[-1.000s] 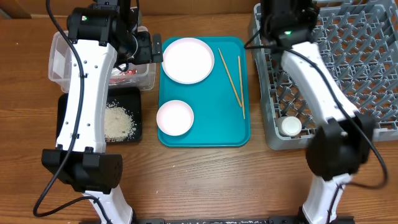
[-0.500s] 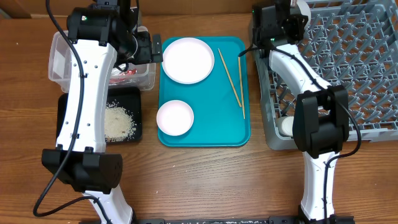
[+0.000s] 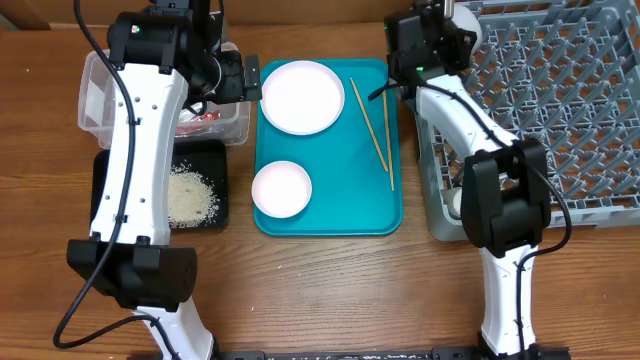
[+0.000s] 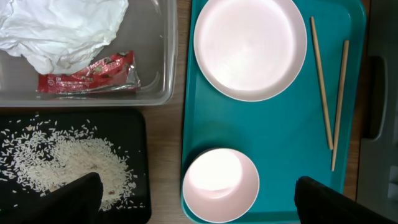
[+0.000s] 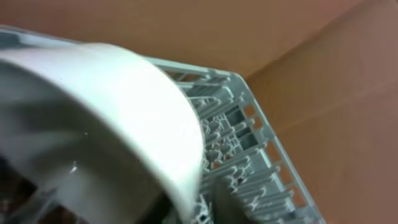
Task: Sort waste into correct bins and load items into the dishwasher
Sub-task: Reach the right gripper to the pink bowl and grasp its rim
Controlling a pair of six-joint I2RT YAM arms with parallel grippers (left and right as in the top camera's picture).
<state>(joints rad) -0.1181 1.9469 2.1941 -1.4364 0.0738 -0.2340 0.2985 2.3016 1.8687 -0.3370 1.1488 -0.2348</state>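
My left gripper [image 3: 250,80] [image 4: 198,182] is open and empty above the clear tub's right edge. The white plate [image 3: 302,97] [image 4: 250,46] and two chopsticks [image 3: 372,128] [image 4: 323,87] lie on the teal tray. The clear tub [image 3: 95,95] [image 4: 155,99] holds the napkin [image 4: 62,28] and red wrapper [image 4: 93,74]. Rice [image 3: 190,195] [image 4: 62,162] lies in the black tray [image 3: 215,150]. My right gripper [image 3: 440,15] [image 5: 199,202] holds a white bowl [image 5: 93,124] by its rim at the grey rack's [image 3: 560,110] [image 5: 249,137] back left corner. The small white cup [image 3: 466,203] sits in the rack.
The teal tray [image 3: 330,215] [image 4: 286,143] lies between the bins and the rack. My left arm stretches over the tub and black tray. My right arm runs along the rack's left side. Bare wood table lies in front.
My right arm has swung left from over the rack to its back left corner, next to the teal tray. The left arm has not moved.
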